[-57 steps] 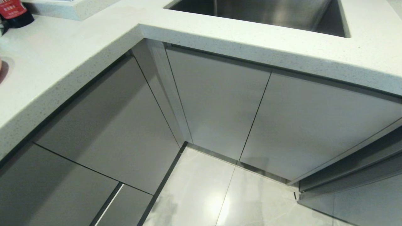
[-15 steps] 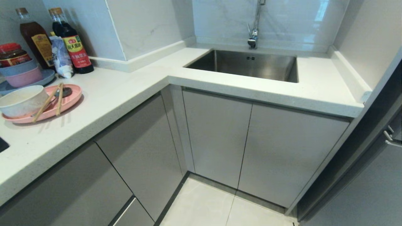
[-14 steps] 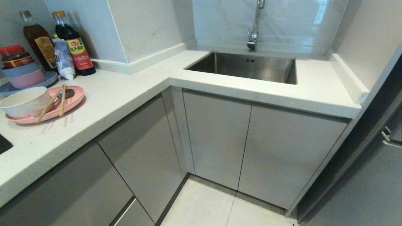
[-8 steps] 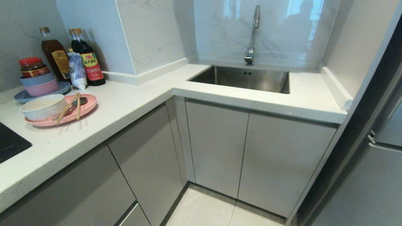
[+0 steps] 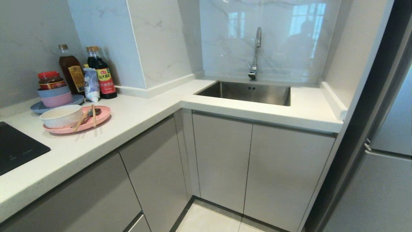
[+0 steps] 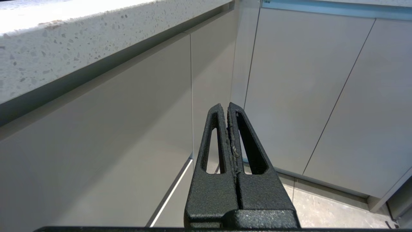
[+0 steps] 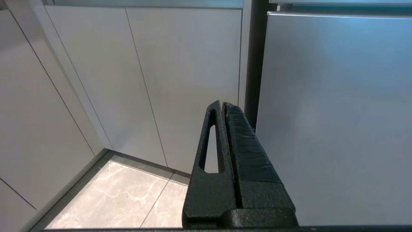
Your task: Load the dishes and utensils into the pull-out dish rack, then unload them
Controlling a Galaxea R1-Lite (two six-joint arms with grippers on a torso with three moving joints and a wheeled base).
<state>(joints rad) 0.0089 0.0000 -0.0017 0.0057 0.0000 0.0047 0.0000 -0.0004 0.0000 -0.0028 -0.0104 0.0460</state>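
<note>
On the white counter at the left sits a flat pale-pink plate. A small white bowl stands on it, with wooden chopsticks and a spoon lying beside the bowl. The pull-out dish rack is out of view; only shut grey cabinet fronts show. Neither arm appears in the head view. My left gripper is shut and empty, low beside the counter edge. My right gripper is shut and empty, facing cabinet doors and the fridge.
Behind the pink plate are stacked blue and pink bowls on a grey-blue plate, a red-lidded jar, two sauce bottles and a packet. A black hob is at far left, a steel sink with tap behind, a fridge at right.
The whole head view has tilted upward: the counter, dishes and sink have slid down in the picture and more wall shows. The dishes stay put. Both arms stay parked.
</note>
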